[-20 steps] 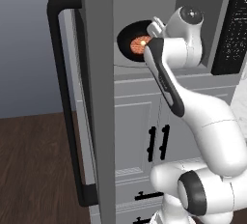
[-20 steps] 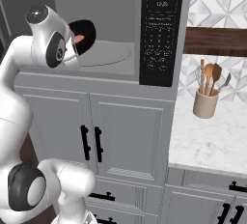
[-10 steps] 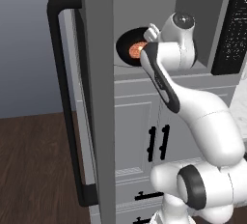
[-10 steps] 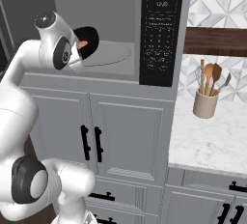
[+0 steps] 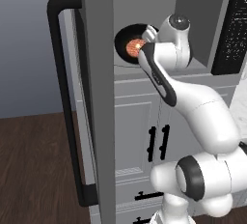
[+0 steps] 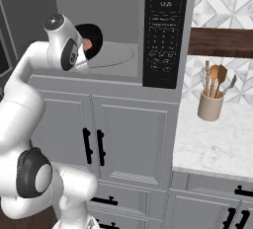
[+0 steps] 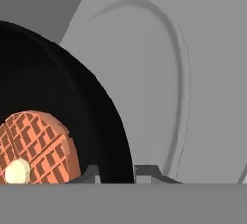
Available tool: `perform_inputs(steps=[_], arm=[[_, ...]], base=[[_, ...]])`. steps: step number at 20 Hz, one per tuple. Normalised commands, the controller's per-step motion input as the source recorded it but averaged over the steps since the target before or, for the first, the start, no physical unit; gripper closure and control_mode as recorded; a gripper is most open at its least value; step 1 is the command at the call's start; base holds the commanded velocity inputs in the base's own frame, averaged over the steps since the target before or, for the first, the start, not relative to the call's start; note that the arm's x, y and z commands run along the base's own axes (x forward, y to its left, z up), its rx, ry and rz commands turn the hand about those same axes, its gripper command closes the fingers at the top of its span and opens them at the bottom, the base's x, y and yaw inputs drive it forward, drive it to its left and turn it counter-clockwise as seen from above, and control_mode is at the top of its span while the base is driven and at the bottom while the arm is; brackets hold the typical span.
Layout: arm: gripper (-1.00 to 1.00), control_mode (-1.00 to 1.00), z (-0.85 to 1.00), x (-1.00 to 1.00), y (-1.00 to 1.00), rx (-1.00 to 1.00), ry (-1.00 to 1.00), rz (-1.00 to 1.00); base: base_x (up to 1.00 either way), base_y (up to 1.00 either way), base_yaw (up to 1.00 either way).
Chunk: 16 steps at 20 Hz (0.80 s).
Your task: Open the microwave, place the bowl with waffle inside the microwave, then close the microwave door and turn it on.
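The microwave stands open, its grey interior and round turntable bare. Its microwave door is swung out to the left, with the long black handle facing outward. The bowl with waffle hangs tilted at the left of the opening, above the microwave floor. My gripper is shut on the black rim, one fingertip on each side. The orange-brown waffle lies inside the bowl. The black button panel is on the microwave's right.
Grey cabinet doors with short black handles sit under the microwave. On the marble counter to the right stands a crock of utensils, below a wooden shelf. The open door walls off the left side above the dark wood floor.
The hand has shifted slightly left in the left base view, carrying the bowl with it at the microwave's opening. The door has not moved.
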Motion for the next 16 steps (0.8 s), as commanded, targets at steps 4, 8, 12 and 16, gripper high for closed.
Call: perform_inputs(steps=[4,8,12,16], arm=[[1.0,-1.0,0.03,0.5,0.0,0.0,0.06,0.0],[1.0,-1.0,0.0,0.2,0.0,0.0,0.04,0.0],[1.0,-1.0,0.0,0.0,0.0,0.0,0.0,0.0],[-1.0,-1.0,0.0,0.0,0.0,0.0,0.01,0.0]], base=[[0.0,0.0,0.0],[0.0,0.0,0.0],[0.0,0.0,0.0],[0.0,0.0,0.0]])
